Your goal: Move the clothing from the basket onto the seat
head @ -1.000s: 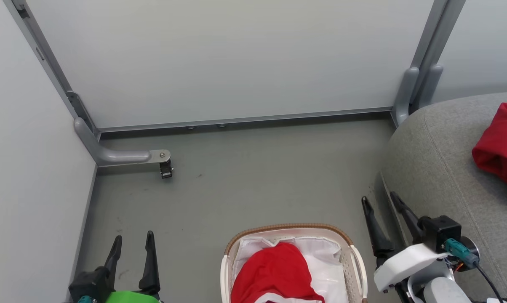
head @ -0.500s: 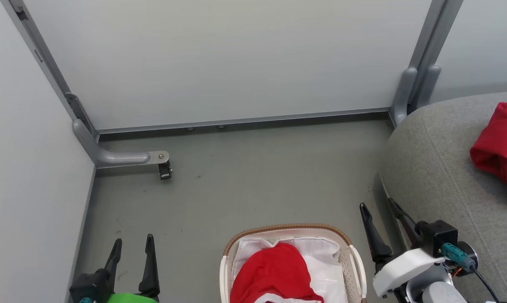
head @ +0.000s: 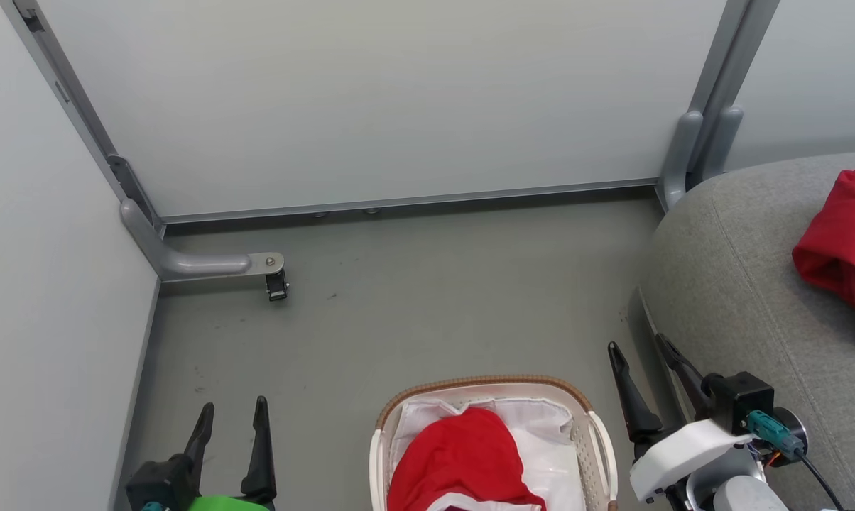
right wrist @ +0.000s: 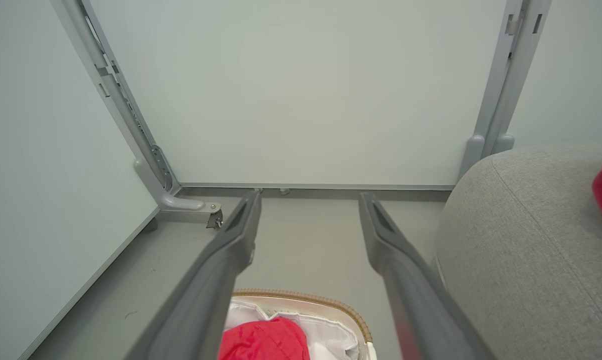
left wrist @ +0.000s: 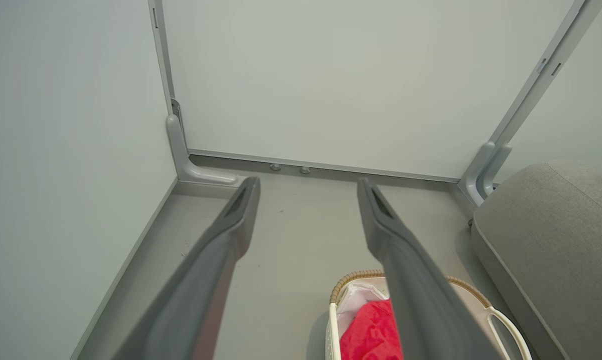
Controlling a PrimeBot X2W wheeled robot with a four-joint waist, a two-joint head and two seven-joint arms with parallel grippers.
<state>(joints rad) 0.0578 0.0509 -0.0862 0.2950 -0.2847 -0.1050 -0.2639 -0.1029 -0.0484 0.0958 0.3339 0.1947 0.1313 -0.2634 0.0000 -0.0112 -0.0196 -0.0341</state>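
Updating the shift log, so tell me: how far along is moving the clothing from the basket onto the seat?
Done: a red jersey already lies on the seat. In hand: nothing; the left tool and right tool are open and empty, either side of the basket. Left: another red garment sits in the basket on its white liner.

Jaws apart on left gripper [left wrist: 308, 182], above floor [left wrist: 301, 235]; clothing [left wrist: 371, 335] in basket [left wrist: 353, 276].

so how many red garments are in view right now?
2. One red garment lies in the basket on its white liner; a second red garment lies on the grey seat, cut by the frame edge. More may hide beneath the first.
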